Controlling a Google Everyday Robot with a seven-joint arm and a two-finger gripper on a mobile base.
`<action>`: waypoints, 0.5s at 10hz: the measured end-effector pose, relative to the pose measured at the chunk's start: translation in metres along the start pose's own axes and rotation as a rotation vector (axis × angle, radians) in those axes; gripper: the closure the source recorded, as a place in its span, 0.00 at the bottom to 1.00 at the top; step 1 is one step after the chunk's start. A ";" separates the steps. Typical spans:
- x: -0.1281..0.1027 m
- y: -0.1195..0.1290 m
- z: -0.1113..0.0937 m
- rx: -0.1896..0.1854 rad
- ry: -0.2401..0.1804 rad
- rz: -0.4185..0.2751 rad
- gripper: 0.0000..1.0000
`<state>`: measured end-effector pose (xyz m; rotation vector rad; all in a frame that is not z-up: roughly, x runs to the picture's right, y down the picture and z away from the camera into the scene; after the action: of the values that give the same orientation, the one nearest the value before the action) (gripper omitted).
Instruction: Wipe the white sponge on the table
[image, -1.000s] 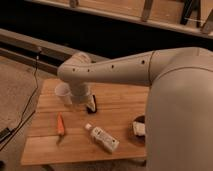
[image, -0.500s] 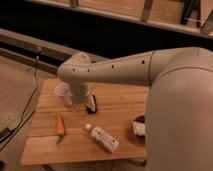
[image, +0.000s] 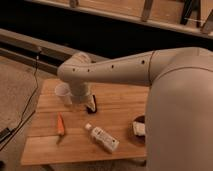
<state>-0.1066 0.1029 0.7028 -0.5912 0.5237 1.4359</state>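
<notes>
The light-brown plank-striped table (image: 120, 107) fills the lower middle of the camera view. My arm reaches in from the right, and my gripper (image: 91, 106) hangs down well above the tabletop just right of the white paper cup (image: 63, 93). A small whitish block, which looks like the white sponge (image: 139, 129), lies near the table's right edge against a dark brown thing (image: 138, 120). It is partly behind my arm and well apart from the gripper. What the gripper holds, if anything, does not show.
An orange carrot-like piece (image: 60, 125) lies at the front left. A white labelled bottle (image: 102, 138) lies on its side at the front middle. A cable (image: 22, 117) runs over the floor on the left. A dark ledge (image: 30, 47) runs behind the table.
</notes>
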 end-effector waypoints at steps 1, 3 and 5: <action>0.000 0.000 0.000 0.000 0.000 0.000 0.35; -0.002 -0.005 0.003 0.012 0.004 0.006 0.35; -0.008 -0.032 0.010 0.058 0.011 0.042 0.35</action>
<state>-0.0756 0.1021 0.7181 -0.5455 0.5875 1.4529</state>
